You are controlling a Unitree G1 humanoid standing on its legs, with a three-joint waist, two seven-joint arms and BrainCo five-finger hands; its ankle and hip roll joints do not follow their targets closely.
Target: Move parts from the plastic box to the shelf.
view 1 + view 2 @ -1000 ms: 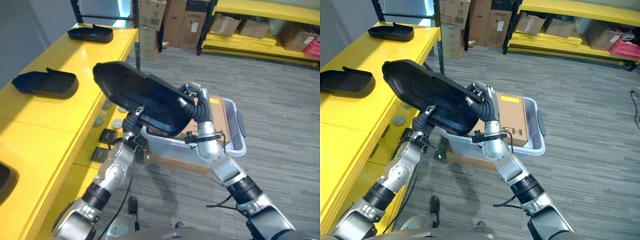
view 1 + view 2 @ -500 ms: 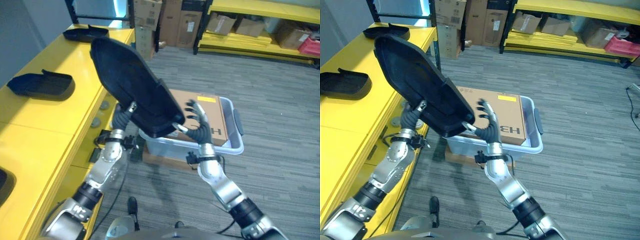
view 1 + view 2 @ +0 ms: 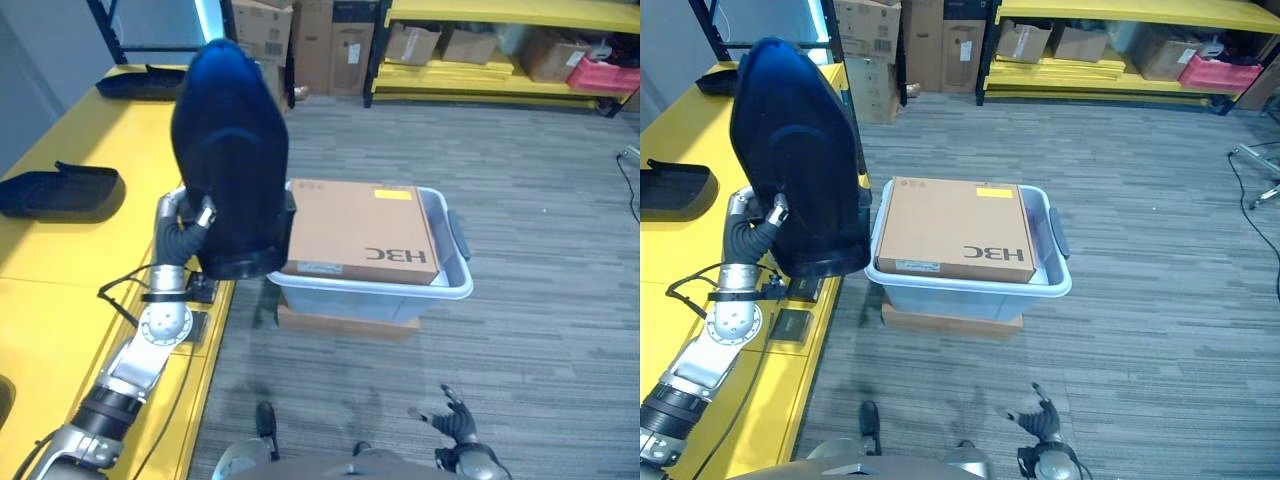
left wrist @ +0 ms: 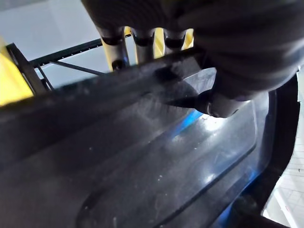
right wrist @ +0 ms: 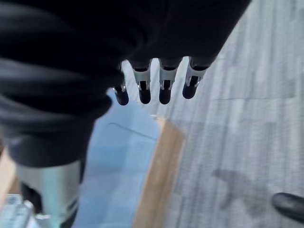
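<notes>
Right hand [image 3: 455, 422] has let go and dropped low, fingers relaxed; left hand [image 3: 183, 222] alone grips the black part [image 3: 231, 165] upright. Next I'd guess: swing it over onto the yellow shelf [image 3: 60, 250].

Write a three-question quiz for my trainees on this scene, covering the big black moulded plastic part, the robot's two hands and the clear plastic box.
1. True or false: the large black moulded plastic part lies flat on the yellow shelf.
2. Which hand holds that part? A) left hand B) right hand C) both
3. Fill in: the brown cardboard carton rests on the clear plastic ____.

Key:
1. False. It is held upright at the shelf's edge.
2. A. The left hand's fingers grip its rim; the right hand hangs low over the grey floor, fingers relaxed, holding nothing.
3. box.
</notes>
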